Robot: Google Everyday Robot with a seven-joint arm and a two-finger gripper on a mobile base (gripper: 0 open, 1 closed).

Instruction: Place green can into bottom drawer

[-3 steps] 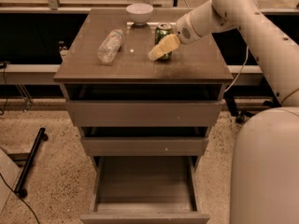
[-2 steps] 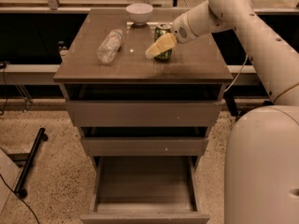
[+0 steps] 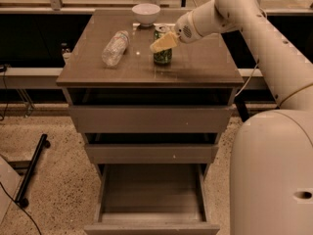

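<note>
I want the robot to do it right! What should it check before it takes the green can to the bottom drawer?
1. Small green patterned drink can standing upright on the grey-brown cabinet top: ok.
2. Claw at the can, in front of its upper part: ok.
3. Claw has a firm hold on the can: cannot tell.
4. Deep grey-brown bottom drawer pulled open: ok.
5. Room in the drawer for the can: ok, nothing visible inside.
6. Clear plastic bottle lying apart from the can, out of the way: ok.
</note>
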